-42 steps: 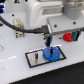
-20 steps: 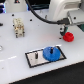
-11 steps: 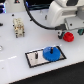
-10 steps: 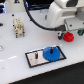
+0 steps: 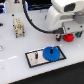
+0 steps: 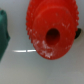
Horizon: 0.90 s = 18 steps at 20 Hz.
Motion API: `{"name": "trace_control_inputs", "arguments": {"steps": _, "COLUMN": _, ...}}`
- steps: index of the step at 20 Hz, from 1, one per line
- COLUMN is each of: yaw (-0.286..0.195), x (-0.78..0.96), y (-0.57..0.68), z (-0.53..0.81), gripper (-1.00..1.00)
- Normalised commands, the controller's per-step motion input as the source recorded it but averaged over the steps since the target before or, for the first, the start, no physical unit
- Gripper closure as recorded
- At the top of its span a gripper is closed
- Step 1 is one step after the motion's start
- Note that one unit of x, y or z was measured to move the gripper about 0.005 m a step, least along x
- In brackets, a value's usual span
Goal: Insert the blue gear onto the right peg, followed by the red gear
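The blue gear (image 5: 50,53) lies flat on the right half of the grey, black-bordered plate (image 5: 34,60). It covers the spot of the right peg, whose tip shows through its centre hole. The plate's other thin pin (image 5: 38,56) stands free. The red gear (image 5: 69,37) rests on the white table toward the exterior view's right, partly hidden by the arm. My gripper (image 5: 65,36) hangs just over it. In the wrist view the red gear (image 6: 50,31) and its centre hole fill the frame. A green finger shows at the left edge and a small dark shape at the right, so the gripper reads as open around it.
A beige block fixture (image 5: 18,27) stands at the back on the exterior view's left. A black cable (image 5: 31,22) arcs from the arm across the back of the table. A small object (image 5: 1,48) sits at the left edge.
The arm has left the plate, moved to the exterior view's right and come down over the red gear. The blue gear has stayed on the plate.
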Motion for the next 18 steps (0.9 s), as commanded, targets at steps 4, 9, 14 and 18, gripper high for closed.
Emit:
{"name": "trace_control_inputs", "arguments": {"steps": 4, "yaw": 0.000, "x": -0.32, "y": 0.00, "z": -0.13, "gripper": 1.00}}
{"name": "trace_control_inputs", "arguments": {"steps": 9, "yaw": 0.000, "x": -0.12, "y": 0.00, "z": 0.20, "gripper": 1.00}}
{"name": "trace_control_inputs", "arguments": {"steps": 14, "yaw": 0.000, "x": 0.15, "y": -0.01, "z": 0.58, "gripper": 1.00}}
{"name": "trace_control_inputs", "arguments": {"steps": 18, "yaw": 0.000, "x": 0.33, "y": -0.16, "z": 0.48, "gripper": 1.00}}
